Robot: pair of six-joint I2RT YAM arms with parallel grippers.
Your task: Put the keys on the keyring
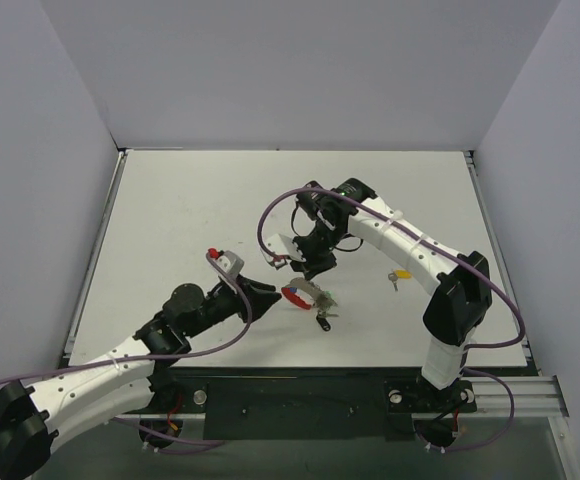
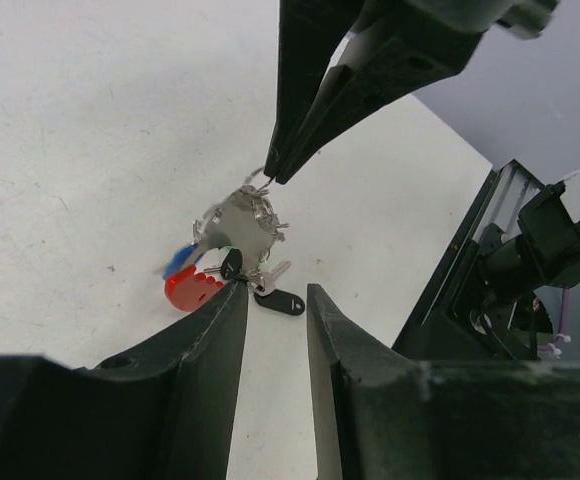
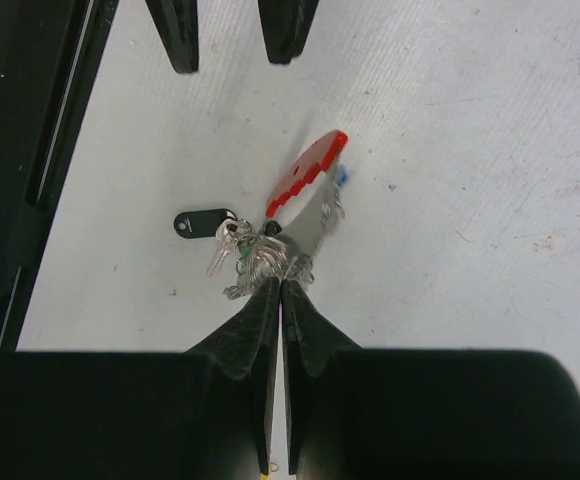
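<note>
The keyring point(image 3: 305, 180), part red and part silvery, carries a bunch of keys point(image 3: 255, 258) and a black tag point(image 3: 202, 222). It sits mid-table point(image 1: 298, 296). My right gripper point(image 3: 281, 282) is shut on the bunch's silvery loop from above, its tips also seen in the left wrist view point(image 2: 275, 178). In that view the bunch point(image 2: 240, 225) hangs below those tips, with the red part point(image 2: 192, 288) and the black tag point(image 2: 278, 300) low by the table. My left gripper point(image 2: 275, 292) stands open just short of the bunch, its left fingertip point(image 2: 232, 300) next to a black key cap. A yellow-capped key point(image 1: 400, 274) lies apart to the right.
The metal rail point(image 1: 370, 385) and both arm bases line the near table edge. Grey walls close in the back and sides. The right arm's base point(image 2: 530, 250) stands close on the right of the left wrist view.
</note>
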